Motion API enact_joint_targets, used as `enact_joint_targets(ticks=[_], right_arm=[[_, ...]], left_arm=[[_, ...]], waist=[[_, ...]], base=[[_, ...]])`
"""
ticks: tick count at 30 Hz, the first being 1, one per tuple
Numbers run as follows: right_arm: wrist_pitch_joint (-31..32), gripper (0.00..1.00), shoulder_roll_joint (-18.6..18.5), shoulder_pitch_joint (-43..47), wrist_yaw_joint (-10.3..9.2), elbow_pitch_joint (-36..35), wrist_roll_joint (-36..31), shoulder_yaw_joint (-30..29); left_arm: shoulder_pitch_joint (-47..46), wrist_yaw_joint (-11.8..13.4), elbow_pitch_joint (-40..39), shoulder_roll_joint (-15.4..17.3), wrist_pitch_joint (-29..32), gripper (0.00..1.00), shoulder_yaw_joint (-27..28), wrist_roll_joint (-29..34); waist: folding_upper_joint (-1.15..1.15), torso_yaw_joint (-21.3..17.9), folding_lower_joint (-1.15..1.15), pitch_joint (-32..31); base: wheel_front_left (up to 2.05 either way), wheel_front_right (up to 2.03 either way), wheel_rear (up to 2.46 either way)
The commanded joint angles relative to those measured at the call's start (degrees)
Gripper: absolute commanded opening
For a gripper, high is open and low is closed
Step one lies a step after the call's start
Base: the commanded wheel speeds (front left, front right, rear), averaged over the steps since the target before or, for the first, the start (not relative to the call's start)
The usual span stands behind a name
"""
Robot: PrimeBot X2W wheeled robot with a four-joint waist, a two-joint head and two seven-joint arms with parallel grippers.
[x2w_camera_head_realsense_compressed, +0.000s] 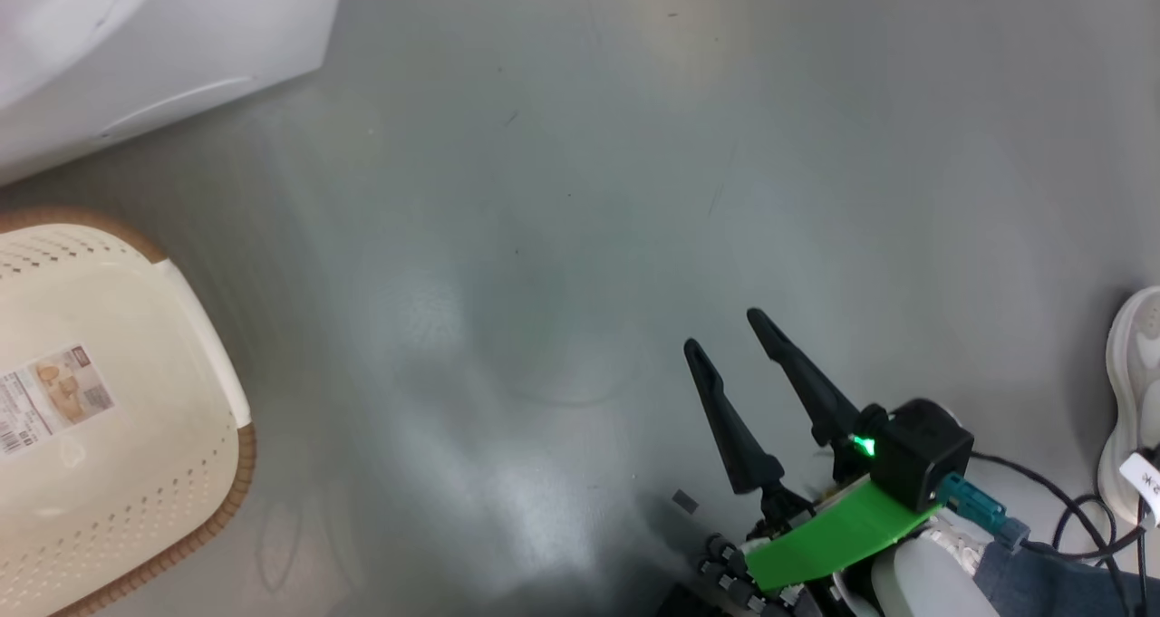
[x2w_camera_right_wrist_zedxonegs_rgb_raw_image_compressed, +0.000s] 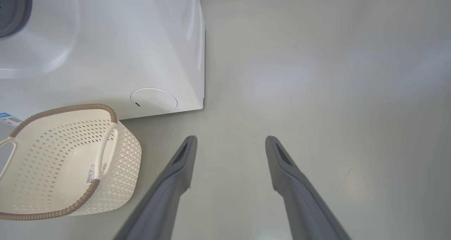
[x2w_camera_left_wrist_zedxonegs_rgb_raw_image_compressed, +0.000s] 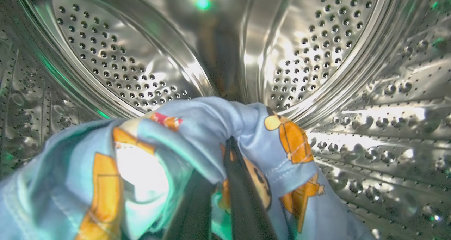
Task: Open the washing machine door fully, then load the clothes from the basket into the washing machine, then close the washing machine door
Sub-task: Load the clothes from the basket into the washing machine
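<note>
Left gripper is clamped on the clothes, the blue bear-print fabric bunched over its fingers inside the perforated steel drum. Right gripper hangs wide apart above the floor; beyond, the basket stands just beside the washing machine.

Floor: smooth, pale grey, glossy. Soft patches of light reflect off it, brightest low in the head view. A few thin dark scuffs and specks. Small dark scrap lying on it. White shoe at the right edge.
</note>
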Motion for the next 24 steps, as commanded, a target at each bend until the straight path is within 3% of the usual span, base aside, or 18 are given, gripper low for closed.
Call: enact_joint_targets(ticks=[1, 3, 6, 7, 8, 24], right_arm=[[-0.3, 1.00, -0.5, 3.0, 0.09, -1.0, 1.7, 1.4], [-0.3, 1.00, -0.5, 3.5, 0.09, -1.0, 1.8, 1.2], [-0.3, 1.00, -0.5, 4.0, 0.09, -0.7, 1.9, 1.3], [-0.3, 1.00, -0.5, 4.1, 0.09, -0.6, 1.9, 1.3], [-0.3, 1.00, -0.5, 4.0, 0.09, -0.6, 1.9, 1.3], [-0.3, 1.00, -0.5, 2.5, 0.09, 0.8, 1.2, -0.2]], left_arm=[[-0.9, -0.6, 0.5, 2.7, 0.1, 0.00, -0.7, 1.1], [-1.8, -1.1, 2.9, 2.4, 1.0, 0.01, -1.0, 0.9], [-2.5, -0.9, 6.5, 1.9, 3.2, 0.51, -1.4, 0.8], [-2.8, -0.8, 7.1, 1.7, 3.2, 0.86, -1.6, 0.8], [-3.2, 0.0, 7.6, 1.5, 3.0, 1.00, -1.4, 0.7], [1.0, 5.1, 12.3, -4.7, 0.7, 1.00, -0.6, -2.1]], waist=[[0.00, -0.5, 0.00, -0.2], [0.00, -0.4, 0.00, -0.4], [0.00, -0.1, 0.00, -0.7], [0.00, 0.1, 0.00, -0.9], [0.00, 0.3, 0.00, -1.0], [0.00, 5.1, 0.00, -6.5]], base=[[0.00, 0.00, 0.00], [0.00, 0.00, 0.00], [0.00, 0.00, 0.00], [0.00, 0.00, 0.00], [0.00, 0.00, 0.00], [0.00, 0.00, 0.00]])
